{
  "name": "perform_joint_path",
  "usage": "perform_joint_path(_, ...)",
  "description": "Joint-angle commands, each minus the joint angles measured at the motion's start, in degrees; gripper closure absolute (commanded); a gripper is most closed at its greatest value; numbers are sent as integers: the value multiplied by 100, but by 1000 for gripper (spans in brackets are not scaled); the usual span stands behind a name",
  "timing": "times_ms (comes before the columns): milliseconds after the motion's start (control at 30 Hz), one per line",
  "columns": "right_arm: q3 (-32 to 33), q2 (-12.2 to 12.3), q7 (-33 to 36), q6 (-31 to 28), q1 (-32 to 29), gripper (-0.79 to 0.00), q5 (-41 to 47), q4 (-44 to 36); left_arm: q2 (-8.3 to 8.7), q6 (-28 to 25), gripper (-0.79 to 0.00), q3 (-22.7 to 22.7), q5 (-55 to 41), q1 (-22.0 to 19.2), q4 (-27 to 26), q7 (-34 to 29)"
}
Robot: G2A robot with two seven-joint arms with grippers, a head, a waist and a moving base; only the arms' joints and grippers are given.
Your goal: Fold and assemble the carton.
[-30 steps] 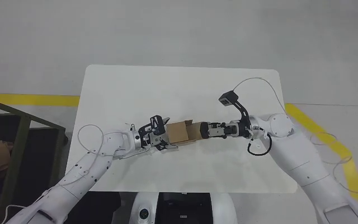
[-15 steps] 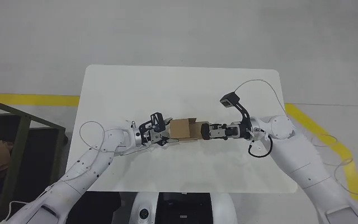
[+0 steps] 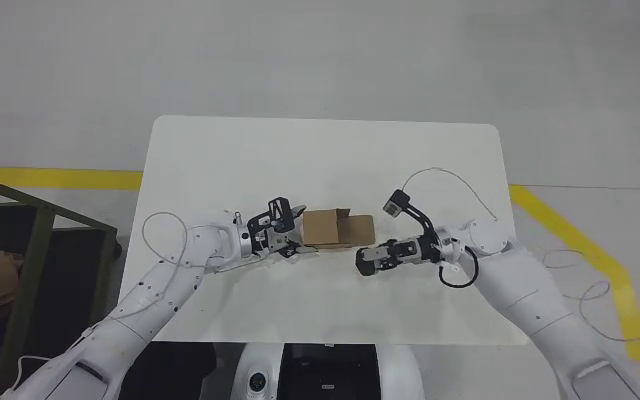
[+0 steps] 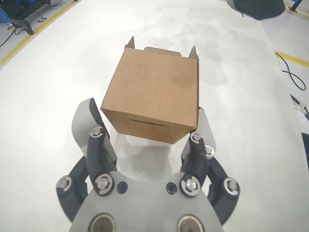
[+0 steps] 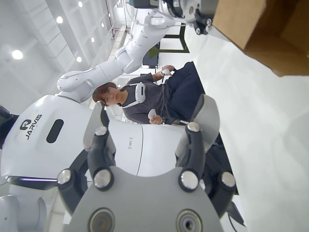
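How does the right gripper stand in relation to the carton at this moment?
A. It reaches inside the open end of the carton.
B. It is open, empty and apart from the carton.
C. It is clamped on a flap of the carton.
B: the right gripper has its fingers spread with nothing between them, and the carton lies clear of it on the table.

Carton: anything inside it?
Through the open end of the carton, the right wrist view shows bare cardboard inner walls, nothing on them. The deeper interior is hidden: cut off there, and covered by the top panel from above.
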Motion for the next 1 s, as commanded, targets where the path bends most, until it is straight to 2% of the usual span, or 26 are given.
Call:
perform_joint_path(0, -150, -88, -23, -23, 69, 0, -17, 262, -7, -14, -662, -1, 14, 5, -3, 11)
perform_joint_path(367, -659, -496, -392, -171, 516, 0, -581, 1537, -41, -24, -668, -33, 65, 8, 16, 32)
perform_joint_path(633, -808, -719, -821, -144, 725, 0, -899, 1909, -57, -66, -690, -61, 96, 32, -16, 21)
perform_joint_path(967, -854, -856, -1218, -62, 992, 0, -1527, 2111, -79, -123, -690, -70, 143, 70, -70, 28)
